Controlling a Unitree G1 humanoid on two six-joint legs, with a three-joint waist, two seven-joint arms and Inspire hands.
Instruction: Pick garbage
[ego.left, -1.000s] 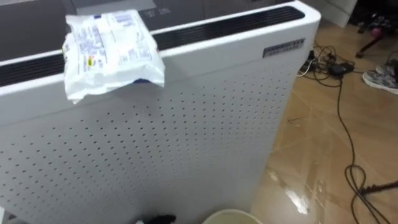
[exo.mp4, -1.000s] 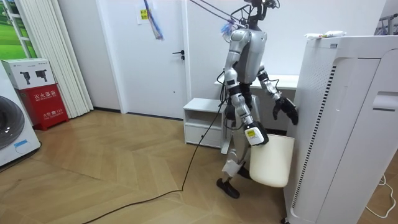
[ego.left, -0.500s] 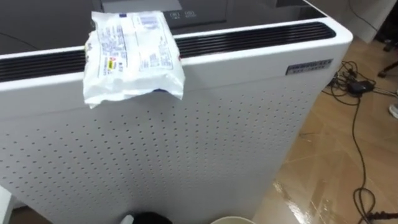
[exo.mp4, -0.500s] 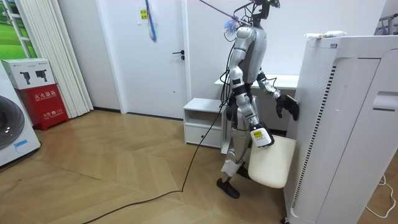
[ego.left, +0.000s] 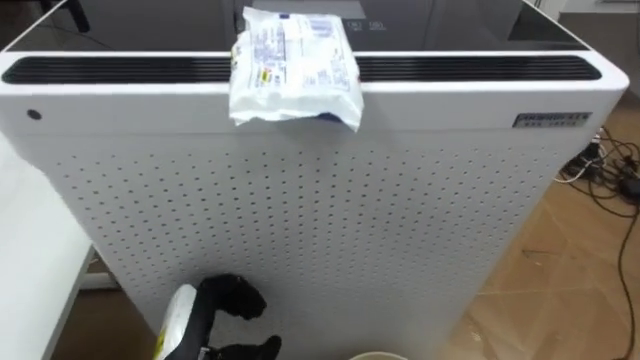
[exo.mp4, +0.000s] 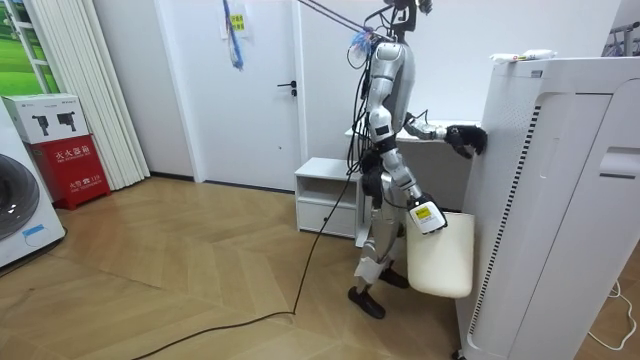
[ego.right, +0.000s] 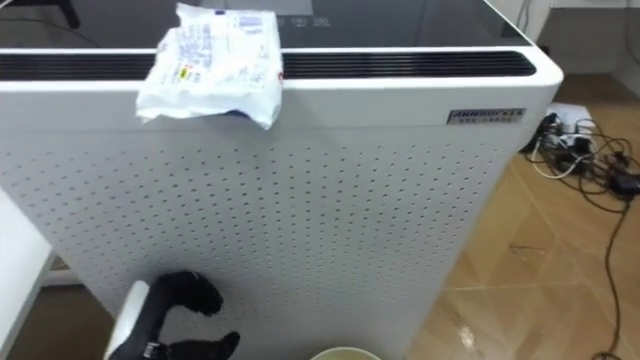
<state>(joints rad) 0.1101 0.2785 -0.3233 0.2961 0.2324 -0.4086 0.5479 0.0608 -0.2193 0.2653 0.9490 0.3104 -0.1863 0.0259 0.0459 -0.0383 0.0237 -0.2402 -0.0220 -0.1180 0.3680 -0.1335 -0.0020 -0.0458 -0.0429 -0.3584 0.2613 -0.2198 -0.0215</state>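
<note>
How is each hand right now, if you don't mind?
Left hand: open and empty.
Right hand: holding the white bin.

Left hand (ego.left: 230, 299) raised waist-high

Head eyes look down close at white appliance (ego.left: 300, 220); room camera shares it.

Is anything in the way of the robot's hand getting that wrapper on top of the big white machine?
Nothing visible is. The left hand is raised before the white machine, at its dotted front. The wrapper lies higher up on the top edge, slightly overhanging the front.
</note>
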